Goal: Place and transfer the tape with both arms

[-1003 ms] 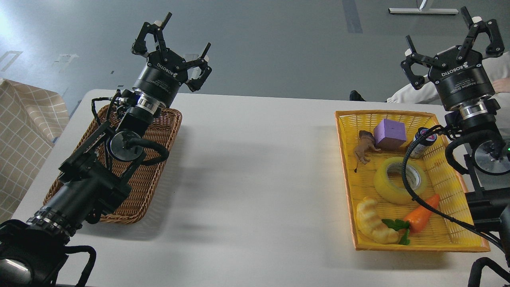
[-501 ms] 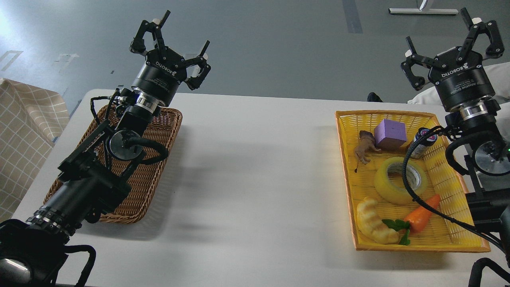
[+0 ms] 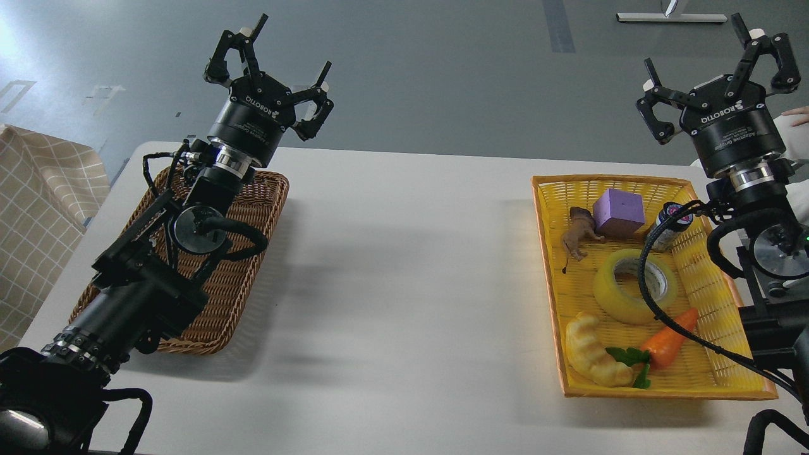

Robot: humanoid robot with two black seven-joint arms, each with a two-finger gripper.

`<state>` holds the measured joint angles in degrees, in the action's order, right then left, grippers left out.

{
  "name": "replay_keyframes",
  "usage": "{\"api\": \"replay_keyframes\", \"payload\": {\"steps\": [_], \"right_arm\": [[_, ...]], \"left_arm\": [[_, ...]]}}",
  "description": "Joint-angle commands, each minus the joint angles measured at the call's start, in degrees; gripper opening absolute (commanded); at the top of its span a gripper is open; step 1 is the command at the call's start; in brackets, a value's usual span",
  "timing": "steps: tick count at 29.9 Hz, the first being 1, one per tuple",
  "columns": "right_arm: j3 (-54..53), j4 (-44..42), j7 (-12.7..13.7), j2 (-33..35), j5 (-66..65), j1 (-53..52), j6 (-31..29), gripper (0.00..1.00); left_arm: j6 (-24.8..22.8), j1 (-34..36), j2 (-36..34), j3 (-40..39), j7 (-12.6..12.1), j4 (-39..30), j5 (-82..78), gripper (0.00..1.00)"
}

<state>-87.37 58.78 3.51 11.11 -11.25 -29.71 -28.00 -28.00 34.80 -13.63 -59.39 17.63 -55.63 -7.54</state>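
A white tabletop [image 3: 404,265] holds two baskets. At three o'clock, the yellow basket [image 3: 550,278] contains the tape [image 3: 616,298], lying flat beside a carrot [image 3: 670,340] and croissant [image 3: 591,351]. Left tool [image 3: 268,54] at eleven o'clock and right tool [image 3: 711,60] at one o'clock hang raised, fingers spread, holding nothing.

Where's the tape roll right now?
In the head view the tape lies in the yellow basket on the right, between the purple block and the carrot.
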Motion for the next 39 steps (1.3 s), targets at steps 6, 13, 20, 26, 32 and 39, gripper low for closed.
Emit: {"api": "replay_keyframes", "payload": {"steps": [6, 13, 20, 26, 32, 39], "right_arm": [[0.0, -0.07, 0.0, 0.05, 0.0, 0.0, 0.0, 1.0], [0.0, -0.07, -0.09, 0.23, 0.0, 0.0, 0.0, 1.0], [-0.08, -0.16, -0.09, 0.32, 0.0, -0.08, 0.0, 1.0], [-0.17, -0.16, 0.0, 0.32, 0.0, -0.17, 0.0, 1.0], [-0.26, -0.16, 0.0, 0.58, 0.0, -0.17, 0.0, 1.0], [-0.17, -0.07, 0.0, 0.49, 0.0, -0.17, 0.0, 1.0]], "left_arm": [[0.0, 0.27, 0.18, 0.15, 2.58, 0.0, 0.07, 0.98], [0.0, 0.1, 0.18, 0.15, 2.41, 0.0, -0.02, 0.98], [0.0, 0.1, 0.27, 0.24, 2.23, 0.0, -0.11, 0.98], [0.0, 0.18, 0.18, 0.33, 2.14, 0.0, -0.11, 0.98], [0.0, 0.27, 0.18, 0.24, 2.14, 0.0, -0.11, 0.98], [0.0, 0.27, 0.18, 0.24, 2.23, 0.0, -0.11, 0.98]]}}
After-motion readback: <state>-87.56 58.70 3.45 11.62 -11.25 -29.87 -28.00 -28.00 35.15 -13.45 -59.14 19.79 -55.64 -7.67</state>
